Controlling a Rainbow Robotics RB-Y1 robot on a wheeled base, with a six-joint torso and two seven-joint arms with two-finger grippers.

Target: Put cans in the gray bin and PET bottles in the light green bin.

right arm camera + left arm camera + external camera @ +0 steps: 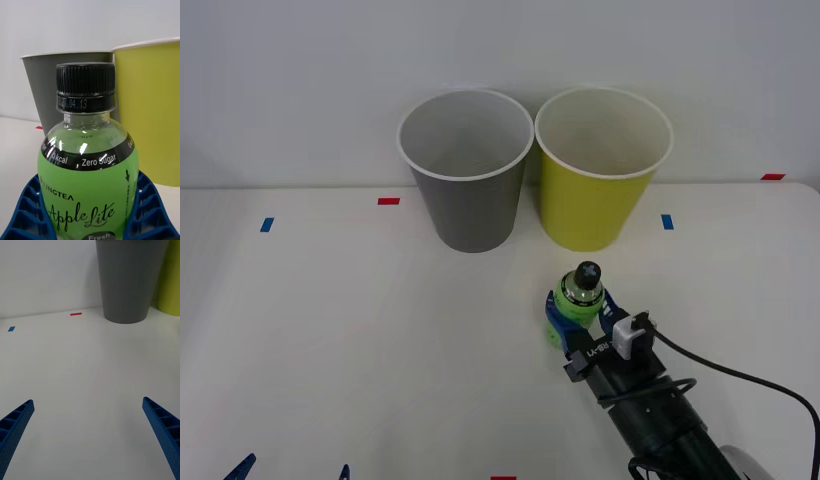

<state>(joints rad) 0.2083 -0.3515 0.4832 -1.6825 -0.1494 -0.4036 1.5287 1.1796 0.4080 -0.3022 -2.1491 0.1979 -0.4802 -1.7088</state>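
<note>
A small PET bottle with a bright green label and black cap stands upright on the white table, in front of the light green bin. My right gripper is shut on the bottle's body, one blue finger pressed against each side. The wrist view shows the bottle close up, with the gray bin and light green bin behind it. The gray bin stands to the left of the green one. My left gripper is open at the table's near left edge. Cans are out of view.
Both bins stand side by side at the back of the white table, against a pale wall. Small red tape and blue tape marks lie on the tabletop. The left wrist view shows the gray bin ahead across bare table.
</note>
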